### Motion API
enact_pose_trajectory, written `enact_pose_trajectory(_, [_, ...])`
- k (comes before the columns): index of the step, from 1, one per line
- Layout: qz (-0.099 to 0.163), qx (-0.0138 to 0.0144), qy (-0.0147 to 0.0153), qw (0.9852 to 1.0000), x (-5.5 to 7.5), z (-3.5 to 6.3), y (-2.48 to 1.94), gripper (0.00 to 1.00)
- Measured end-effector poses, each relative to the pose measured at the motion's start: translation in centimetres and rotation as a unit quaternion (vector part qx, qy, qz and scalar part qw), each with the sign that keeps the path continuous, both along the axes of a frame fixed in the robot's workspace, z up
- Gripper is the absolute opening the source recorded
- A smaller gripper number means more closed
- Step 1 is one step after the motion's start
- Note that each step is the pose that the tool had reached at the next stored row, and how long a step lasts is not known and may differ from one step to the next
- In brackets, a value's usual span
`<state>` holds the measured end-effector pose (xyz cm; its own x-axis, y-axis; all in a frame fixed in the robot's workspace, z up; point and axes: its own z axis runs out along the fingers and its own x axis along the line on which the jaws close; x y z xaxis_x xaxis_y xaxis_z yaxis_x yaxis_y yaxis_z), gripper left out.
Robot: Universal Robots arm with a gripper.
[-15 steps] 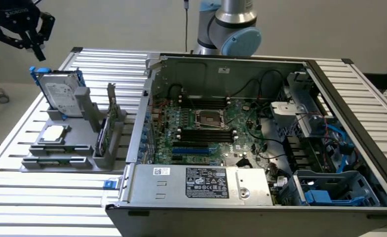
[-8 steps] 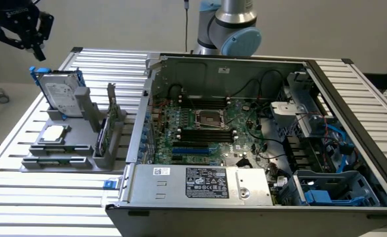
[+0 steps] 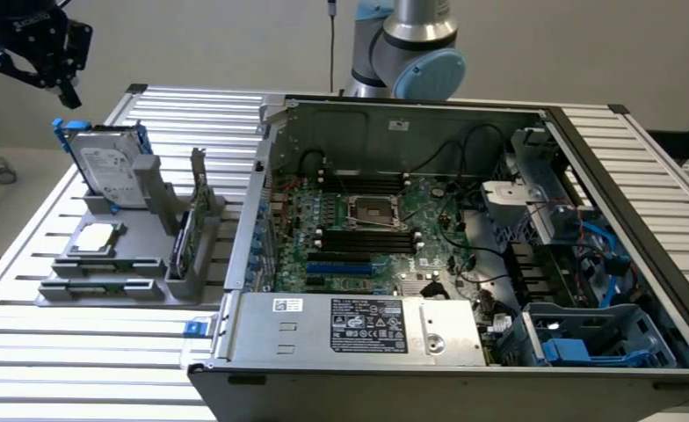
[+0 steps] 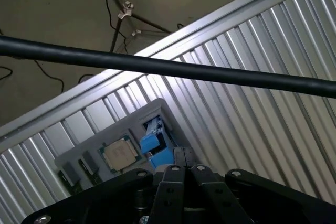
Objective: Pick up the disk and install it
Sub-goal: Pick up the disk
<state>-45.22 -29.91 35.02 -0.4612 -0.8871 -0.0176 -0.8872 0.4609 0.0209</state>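
Note:
The disk [image 3: 108, 167], silver-grey with a white label and a bright blue carrier, stands upright on edge at the back of a grey holder [image 3: 122, 272] on the slatted table, at the exterior view's left. My gripper [image 3: 70, 97] hangs in the air above and behind the disk, well apart from it. In the wrist view its black fingers [image 4: 184, 156] are pressed together with nothing between them. Just past the fingertips there I see the disk's blue carrier [image 4: 156, 144] from above.
The holder also carries a small square silver chip [image 3: 96, 239] and a thin dark card [image 3: 190, 230] standing on edge. An open computer case [image 3: 277, 211] fills the exterior view's right, with blue drive bays [image 3: 591, 347] at its near corner. A black cable [image 4: 157, 66] crosses the wrist view.

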Motion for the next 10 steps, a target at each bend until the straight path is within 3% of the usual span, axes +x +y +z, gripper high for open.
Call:
enact_pose_trajectory(5, [0.045, -0.0011, -0.0022, 0.999, 0.0, -0.01, 0.0, 0.11])
enact_pose_trajectory(10, [0.091, -0.0031, -0.005, 0.9958, 0.01, -0.01, 0.0, 0.11])
